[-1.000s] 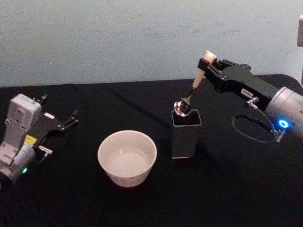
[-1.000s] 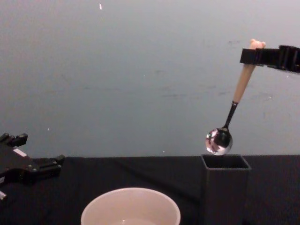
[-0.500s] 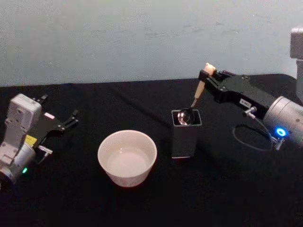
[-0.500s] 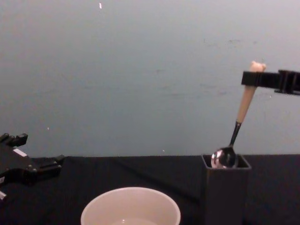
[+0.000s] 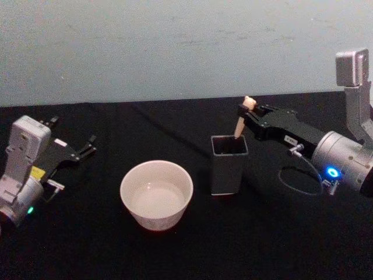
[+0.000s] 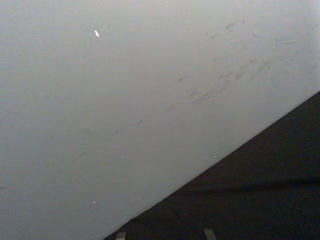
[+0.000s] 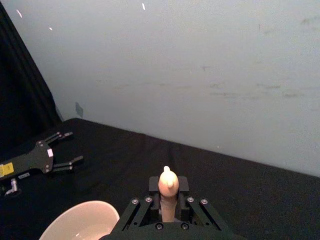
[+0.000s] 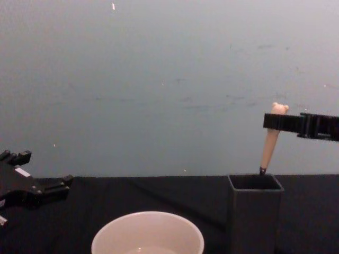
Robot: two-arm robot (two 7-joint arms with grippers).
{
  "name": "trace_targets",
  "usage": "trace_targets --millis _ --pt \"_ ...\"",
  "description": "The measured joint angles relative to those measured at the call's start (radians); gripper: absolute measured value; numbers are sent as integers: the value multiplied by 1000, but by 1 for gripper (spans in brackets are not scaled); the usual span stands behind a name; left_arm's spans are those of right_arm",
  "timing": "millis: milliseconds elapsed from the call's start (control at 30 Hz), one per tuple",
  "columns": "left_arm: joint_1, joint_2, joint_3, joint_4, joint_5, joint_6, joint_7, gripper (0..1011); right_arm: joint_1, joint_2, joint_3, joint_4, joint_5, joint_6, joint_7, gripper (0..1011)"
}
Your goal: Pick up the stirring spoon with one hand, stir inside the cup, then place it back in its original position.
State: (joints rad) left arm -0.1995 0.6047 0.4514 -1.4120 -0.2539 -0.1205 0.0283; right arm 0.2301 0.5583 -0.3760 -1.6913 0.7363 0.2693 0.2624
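Chest view: right gripper [image 8: 277,122] jaws clenched on stirring spoon [image 8: 270,144], bowl seemingly inside holder [image 8: 254,211].

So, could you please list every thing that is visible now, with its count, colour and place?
stirring spoon: one, beige handle with bear head, standing in the holder, bowl hidden inside, handle top held by the right end effector.
holder: one, dark grey, square, on the table to the right of the cup.
cup: one, cream-white, round, near the table's middle.
table: one, covered in black cloth.
wall: pale grey-blue, behind the table.
right end effector: one, black, shut on the spoon handle above the holder.
left end effector: one, black, open, idle at the table's left side.
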Motion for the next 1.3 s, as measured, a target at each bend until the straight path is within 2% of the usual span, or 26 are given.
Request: trace_targets --millis 400,1300 --pt "0 0 0 0 0 0 0 1001 14 -21 -17 51 -4 29 -1 211" --pt "0 0 0 0 0 0 0 1001 32 -44 -40 98 -30 69 -16 211"
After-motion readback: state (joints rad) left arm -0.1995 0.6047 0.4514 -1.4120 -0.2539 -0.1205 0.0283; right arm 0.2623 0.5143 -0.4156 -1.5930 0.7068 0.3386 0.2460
